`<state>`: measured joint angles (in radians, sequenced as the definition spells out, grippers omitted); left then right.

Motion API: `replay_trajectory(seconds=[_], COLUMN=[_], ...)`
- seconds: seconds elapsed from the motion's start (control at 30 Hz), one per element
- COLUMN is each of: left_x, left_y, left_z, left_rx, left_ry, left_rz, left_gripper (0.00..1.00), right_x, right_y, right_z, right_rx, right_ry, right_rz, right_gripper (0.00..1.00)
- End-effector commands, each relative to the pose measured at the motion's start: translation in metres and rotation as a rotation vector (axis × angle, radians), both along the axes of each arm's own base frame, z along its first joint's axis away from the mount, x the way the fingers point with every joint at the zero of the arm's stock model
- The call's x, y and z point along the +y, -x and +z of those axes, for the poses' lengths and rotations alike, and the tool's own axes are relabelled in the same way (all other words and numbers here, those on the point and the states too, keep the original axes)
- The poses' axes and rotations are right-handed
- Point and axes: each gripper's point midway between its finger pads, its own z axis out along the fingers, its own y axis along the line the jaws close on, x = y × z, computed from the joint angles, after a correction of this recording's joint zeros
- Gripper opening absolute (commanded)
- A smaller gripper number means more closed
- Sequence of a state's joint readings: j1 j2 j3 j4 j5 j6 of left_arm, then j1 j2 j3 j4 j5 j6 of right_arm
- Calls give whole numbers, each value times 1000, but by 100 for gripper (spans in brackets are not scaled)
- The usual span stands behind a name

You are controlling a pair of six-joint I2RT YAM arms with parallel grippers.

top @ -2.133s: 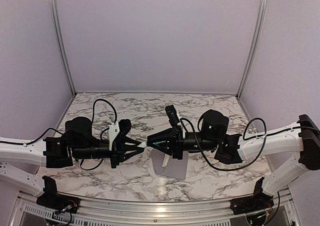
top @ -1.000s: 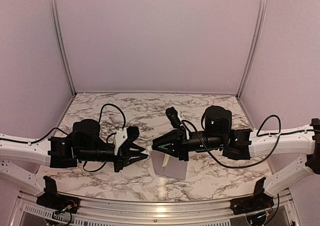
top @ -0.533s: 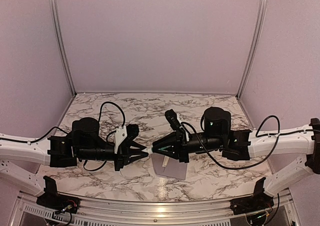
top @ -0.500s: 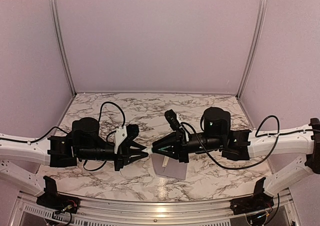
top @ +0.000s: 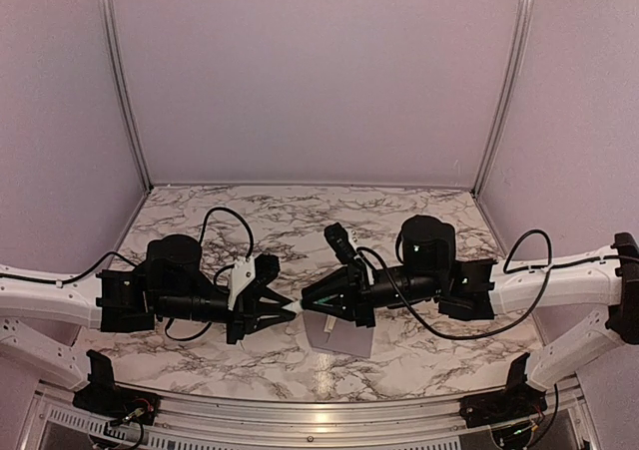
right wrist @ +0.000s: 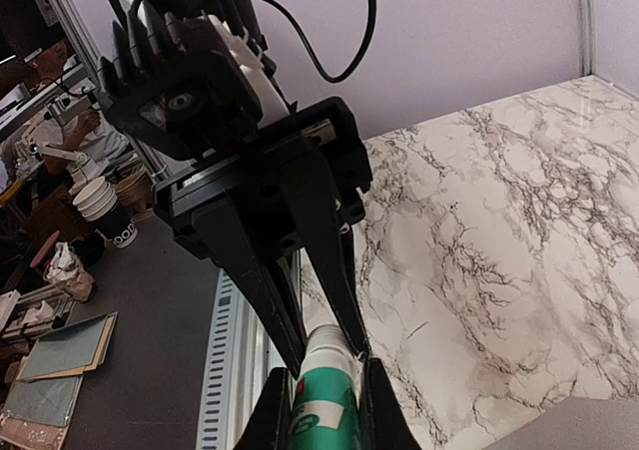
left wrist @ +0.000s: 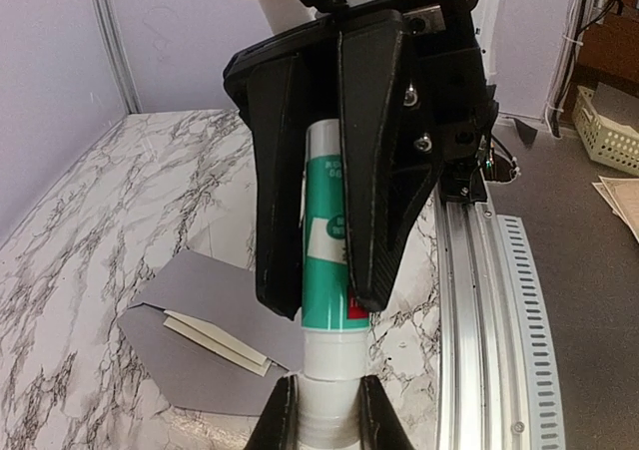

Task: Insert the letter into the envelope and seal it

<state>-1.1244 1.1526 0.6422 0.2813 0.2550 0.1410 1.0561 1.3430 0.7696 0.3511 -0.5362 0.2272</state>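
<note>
**Ben:** What is the left gripper [top: 288, 311] doing?

**Mia:** Its two fingers are squeezed tight on the white cap [left wrist: 327, 375] of a glue stick [left wrist: 324, 235].

**Ben:** And the right gripper [top: 310, 300]?

**Mia:** That one is squeezed on the green part of the same glue stick. The two grippers meet nose to nose. They hold the stick up in the air between them, above the table [left wrist: 100, 221].

**Ben:** Where is the letter [left wrist: 210, 332]?

**Mia:** It is tucked in the envelope [left wrist: 200, 285]. Only its cream edge peeks out at the open mouth. The envelope lies flat on the table, under the spot where the grippers meet. Its pointy flap [left wrist: 195, 390] is open and lies flat too.

**Ben:** So what step is this?

**Mia:** I think the letter part is nearly done. Now they are getting the glue open.

**Ben:** What comes next?

**Mia:** I guess the cap has to come off. One side must hold firm while the other pulls straight away, maybe with a twist. Then the glue can be rubbed on the flap, and the flap folded down and pressed shut.
</note>
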Motion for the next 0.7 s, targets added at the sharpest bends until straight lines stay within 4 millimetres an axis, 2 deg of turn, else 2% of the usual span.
replay_trajectory(seconds=[0.0, 0.67], left_x=[-7, -4], left_y=[11, 21], left_z=[26, 29], left_rx=[-33, -33], left_ry=[85, 100], left_rz=[-76, -118], left_gripper=[0, 0], right_x=[10, 5], right_y=[1, 5], right_z=[4, 6], right_rx=[-4, -23], right_ry=[-16, -24], right_rz=[25, 33], right_gripper=[0, 0])
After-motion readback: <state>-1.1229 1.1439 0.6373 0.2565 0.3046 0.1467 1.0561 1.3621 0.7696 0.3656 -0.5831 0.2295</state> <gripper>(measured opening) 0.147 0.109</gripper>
